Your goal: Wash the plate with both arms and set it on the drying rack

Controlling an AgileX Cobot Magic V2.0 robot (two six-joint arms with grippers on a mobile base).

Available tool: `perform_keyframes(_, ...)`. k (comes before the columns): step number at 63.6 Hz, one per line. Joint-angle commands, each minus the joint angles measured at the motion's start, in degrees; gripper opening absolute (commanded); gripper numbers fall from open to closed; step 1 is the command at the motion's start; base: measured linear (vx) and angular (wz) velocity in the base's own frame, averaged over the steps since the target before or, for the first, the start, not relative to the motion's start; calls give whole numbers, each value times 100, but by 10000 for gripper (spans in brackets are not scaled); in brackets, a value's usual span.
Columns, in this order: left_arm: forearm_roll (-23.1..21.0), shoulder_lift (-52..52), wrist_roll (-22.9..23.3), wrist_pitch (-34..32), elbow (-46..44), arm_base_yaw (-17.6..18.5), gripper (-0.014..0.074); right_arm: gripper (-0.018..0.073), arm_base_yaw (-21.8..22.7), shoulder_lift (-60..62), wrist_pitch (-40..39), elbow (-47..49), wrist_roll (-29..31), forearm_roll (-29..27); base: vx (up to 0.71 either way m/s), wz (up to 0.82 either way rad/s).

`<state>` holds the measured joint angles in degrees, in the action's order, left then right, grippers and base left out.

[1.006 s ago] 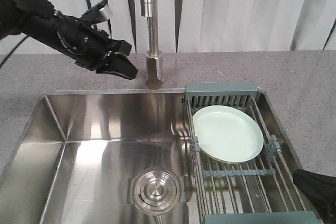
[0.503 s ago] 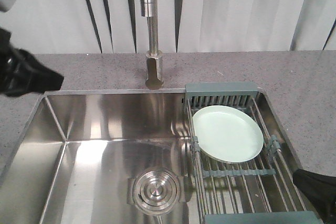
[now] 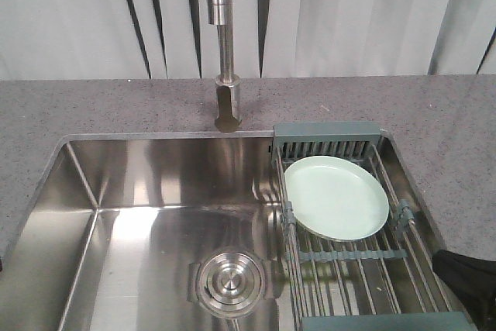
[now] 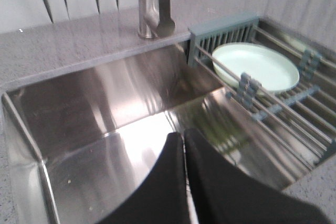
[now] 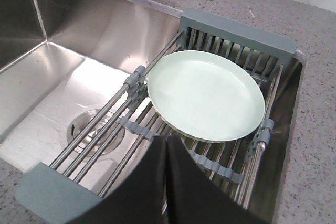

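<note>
Steel sink (image 3: 139,215) at frame left: with both grippers, left (image 4: 184,182) and right (image 5: 166,182), pressed together, you risk nudging the plate (image 3: 335,196) off the drying rack (image 3: 341,257) at lower right.

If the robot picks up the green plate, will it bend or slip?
The plate looks rigid with a smooth matte surface, so it probably won't bend. Its low rim gives little to grip, so it may slip. It lies flat on the drying rack rods, so a push would likely slide it, not roll it.
</note>
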<state>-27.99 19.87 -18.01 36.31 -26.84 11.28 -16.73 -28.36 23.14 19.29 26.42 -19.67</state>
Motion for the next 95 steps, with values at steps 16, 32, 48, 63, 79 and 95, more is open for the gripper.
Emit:
perform_keyframes(16,-142,-410,146,-1107,187,-7,-6,-4,30,-8,-376,165,62,-31,0,0)
perform_keyframes(32,-141,-410,146,-1101,187,-7,-6,-4,30,-8,-376,165,62,-31,0,0)
perform_keyframes(48,-141,-410,146,-1101,187,-7,-6,-4,30,-8,-376,165,62,-31,0,0)
perform_keyframes(63,-141,-410,146,-1119,193,-7,-6,-4,30,-8,-376,165,62,-31,0,0)
perform_keyframes(79,1067,-410,1006,-1291,356,-7,-6,-4,30,-8,-376,165,62,-31,0,0)
perform_keyframes(95,2531,-427,2897,-2910,1785,-7,-6,-4,30,-8,-376,165,62,-31,0,0)
